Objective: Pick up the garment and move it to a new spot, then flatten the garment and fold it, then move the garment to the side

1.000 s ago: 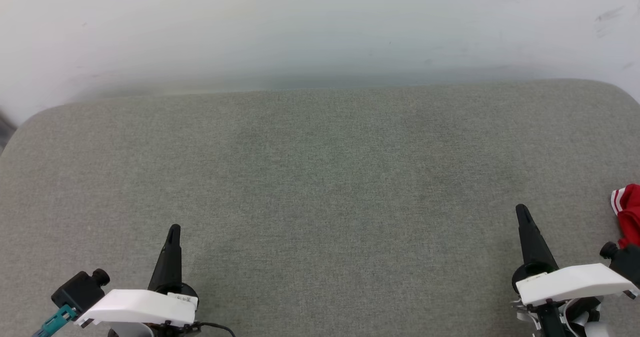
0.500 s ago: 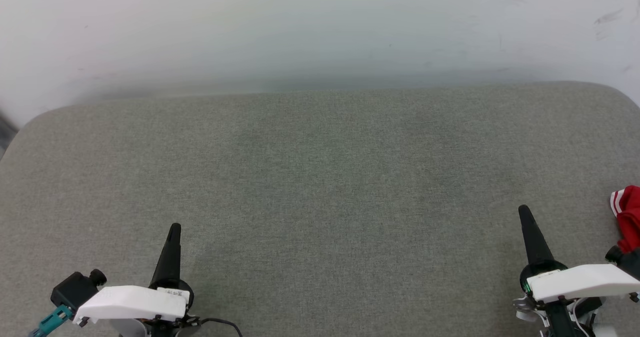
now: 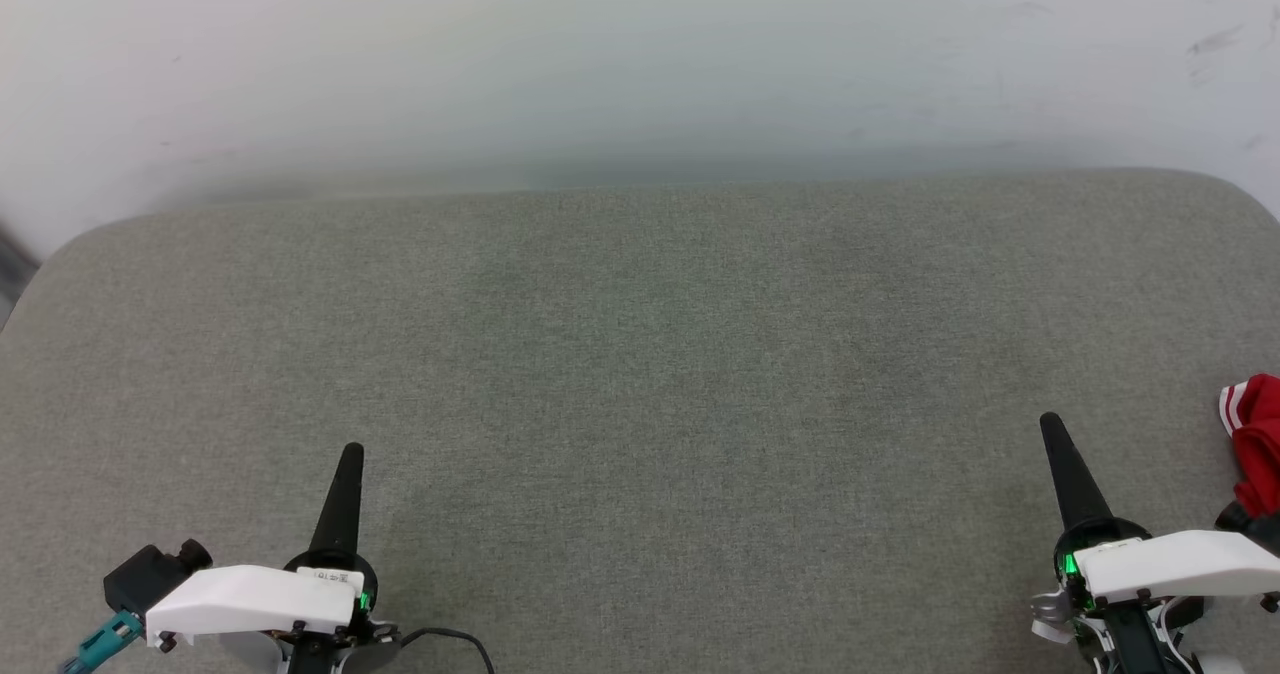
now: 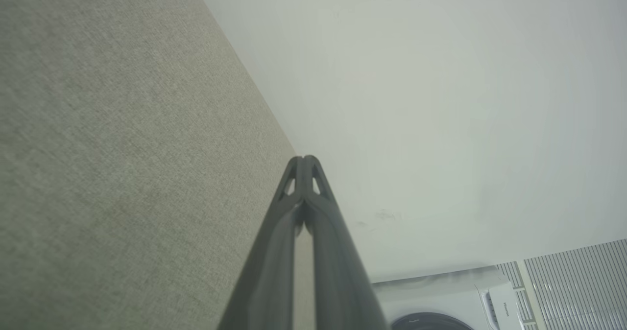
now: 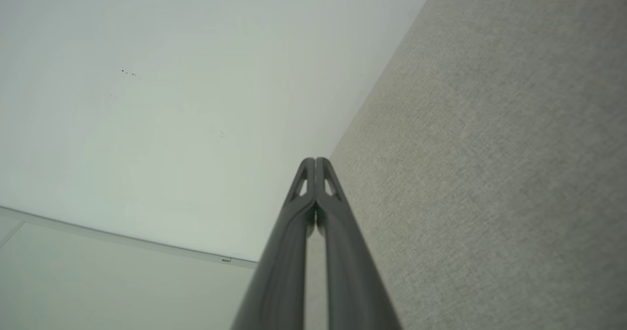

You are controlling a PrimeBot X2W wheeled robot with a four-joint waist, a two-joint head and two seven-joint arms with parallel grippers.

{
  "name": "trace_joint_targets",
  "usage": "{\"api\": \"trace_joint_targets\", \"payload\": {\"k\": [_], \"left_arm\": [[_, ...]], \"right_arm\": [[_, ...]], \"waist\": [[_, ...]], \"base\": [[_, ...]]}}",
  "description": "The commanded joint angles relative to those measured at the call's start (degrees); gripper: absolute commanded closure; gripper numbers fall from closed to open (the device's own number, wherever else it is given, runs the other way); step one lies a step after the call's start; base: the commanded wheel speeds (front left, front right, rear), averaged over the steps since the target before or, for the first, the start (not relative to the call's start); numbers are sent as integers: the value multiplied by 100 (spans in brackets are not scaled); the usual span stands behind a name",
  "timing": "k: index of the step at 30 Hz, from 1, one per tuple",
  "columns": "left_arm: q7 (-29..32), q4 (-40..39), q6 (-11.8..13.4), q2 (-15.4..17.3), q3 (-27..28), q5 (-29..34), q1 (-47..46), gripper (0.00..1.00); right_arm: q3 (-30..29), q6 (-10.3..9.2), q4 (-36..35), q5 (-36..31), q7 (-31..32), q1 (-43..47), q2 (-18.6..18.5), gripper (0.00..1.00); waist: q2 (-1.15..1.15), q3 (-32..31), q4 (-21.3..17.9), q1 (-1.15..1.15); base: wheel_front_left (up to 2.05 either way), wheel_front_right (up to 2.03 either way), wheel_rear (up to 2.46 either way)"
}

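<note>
A small part of the garment point(image 3: 1258, 439), red with white stripe trim, lies at the right edge of the head view on the grey-green padded surface point(image 3: 640, 374); the rest runs out of frame. My right gripper point(image 3: 1049, 422) is shut and empty at the lower right, a short way left of the garment and not touching it. At the lower left my left gripper point(image 3: 351, 451) is shut and holds nothing. Each wrist view shows its own fingers pressed together: the left gripper point(image 4: 303, 159) and the right gripper point(image 5: 315, 160).
A pale wall point(image 3: 640, 64) rises behind the padded surface's far edge. A white appliance point(image 4: 441, 298) and a slatted panel point(image 4: 578, 281) appear in the left wrist view's lower right corner. The surface's corners are rounded.
Both arms have stayed in nearly the same place in the head view, and the whole picture has shifted down a little. Green lights now show at both wrists. The garment has not moved.
</note>
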Motion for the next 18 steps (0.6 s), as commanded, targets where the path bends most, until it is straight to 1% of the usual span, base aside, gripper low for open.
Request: {"api": "trace_joint_targets", "payload": {"k": [1,18], "left_arm": [[45,-15,-10,13,31,-140,-134,100],[282,110,-13,1,83,-967,-221,100]], "right_arm": [[-26,-1,-23,151,31,-130,-38,100],[-107,-1,40,1007,235,-154,-29,100]], "waist": [[0,-4,1,-1],[0,-54,9,-1]], "base": [[0,0,0],[0,0,0]]}}
